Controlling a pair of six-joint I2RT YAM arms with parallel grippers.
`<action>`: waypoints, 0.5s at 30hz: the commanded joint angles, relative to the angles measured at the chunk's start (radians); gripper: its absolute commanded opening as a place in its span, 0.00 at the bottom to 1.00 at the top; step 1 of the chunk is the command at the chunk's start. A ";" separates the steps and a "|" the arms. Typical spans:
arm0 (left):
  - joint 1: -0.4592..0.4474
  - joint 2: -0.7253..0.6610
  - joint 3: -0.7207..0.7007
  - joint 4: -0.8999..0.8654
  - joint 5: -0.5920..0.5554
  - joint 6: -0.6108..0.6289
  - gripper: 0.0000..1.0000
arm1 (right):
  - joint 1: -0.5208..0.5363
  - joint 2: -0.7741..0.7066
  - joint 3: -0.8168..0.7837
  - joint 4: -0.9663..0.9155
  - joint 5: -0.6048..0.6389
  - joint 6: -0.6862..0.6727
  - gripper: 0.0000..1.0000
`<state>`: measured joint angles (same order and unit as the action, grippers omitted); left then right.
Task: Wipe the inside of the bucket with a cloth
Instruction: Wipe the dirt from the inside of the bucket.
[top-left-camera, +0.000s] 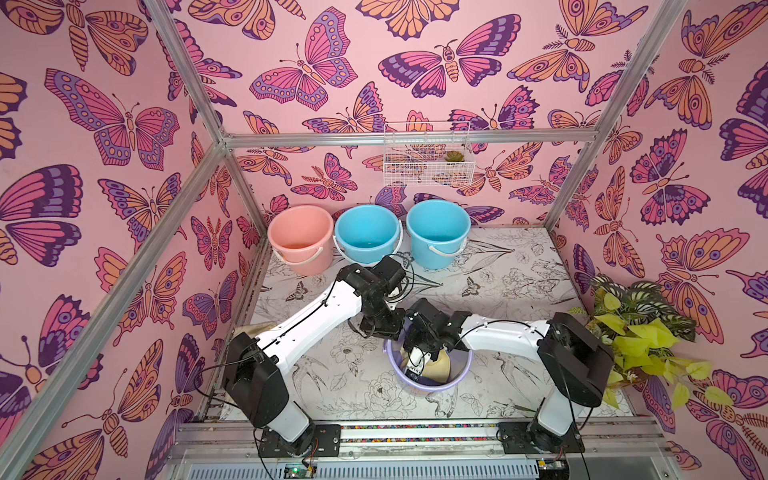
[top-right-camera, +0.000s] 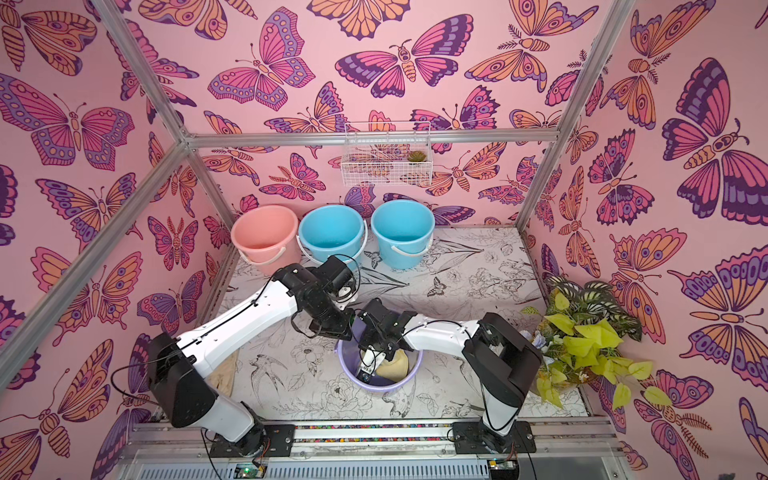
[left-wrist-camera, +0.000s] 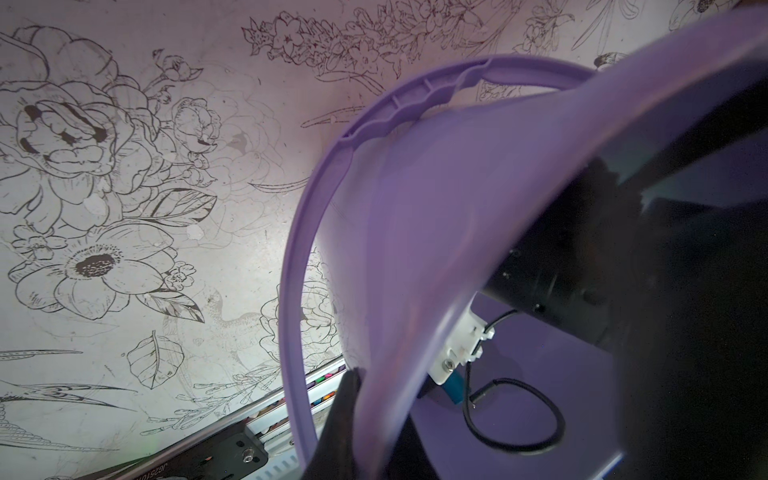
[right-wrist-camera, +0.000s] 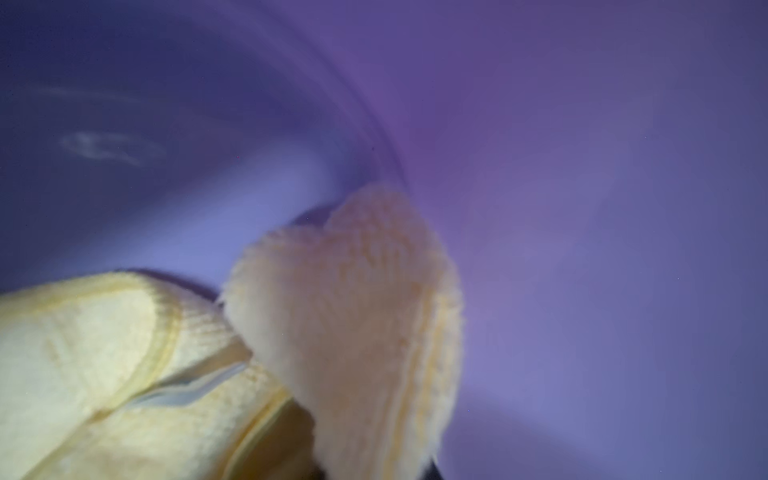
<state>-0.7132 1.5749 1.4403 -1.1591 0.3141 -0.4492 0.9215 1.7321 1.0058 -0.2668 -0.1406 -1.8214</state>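
Four buckets: one purple bucket (top-left-camera: 432, 387); behind it, one pink bucket (top-left-camera: 316, 232) and two blue buckets (top-left-camera: 368, 232) (top-left-camera: 436, 228). Inside it, one yellow cloth (top-left-camera: 438, 363). One wire basket (top-left-camera: 428, 166), one leafy plant (top-left-camera: 640, 332), two robot arms (top-left-camera: 316, 320) (top-left-camera: 498, 332).

**Butterflies on every wall**

Pink wallpaper (top-left-camera: 332, 104) crowded with purple and orange butterflies is covering the back wall and both side walls. A bare aluminium frame (top-left-camera: 407, 139) is running up the corners and across the back. A white wire basket (top-left-camera: 428, 166) is hanging at that crossbar, holding a small green succulent (top-left-camera: 453, 156). Below it, along the back wall, a pink bucket (top-left-camera: 301, 241), a blue bucket (top-left-camera: 368, 237) and a second blue bucket (top-left-camera: 436, 232) are standing upright in a row. The desk (top-left-camera: 519, 282) is showing a white covering with ink-drawn flowers and birds. A yellow-green leafy plant (top-left-camera: 640, 328) is spilling over its right edge. Soft, even light is filling the space.
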 joint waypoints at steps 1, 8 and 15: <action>-0.003 0.002 0.042 0.076 0.051 -0.009 0.00 | 0.008 0.002 0.006 0.016 -0.023 0.054 0.00; -0.003 0.000 0.034 0.078 0.007 -0.031 0.00 | 0.004 -0.108 0.132 -0.204 -0.020 0.058 0.00; -0.003 -0.003 0.032 0.078 -0.021 -0.044 0.00 | 0.004 -0.235 0.237 -0.358 0.026 0.055 0.00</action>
<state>-0.7143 1.5749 1.4433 -1.1286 0.2913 -0.4725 0.9192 1.5497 1.1896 -0.5095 -0.1261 -1.7870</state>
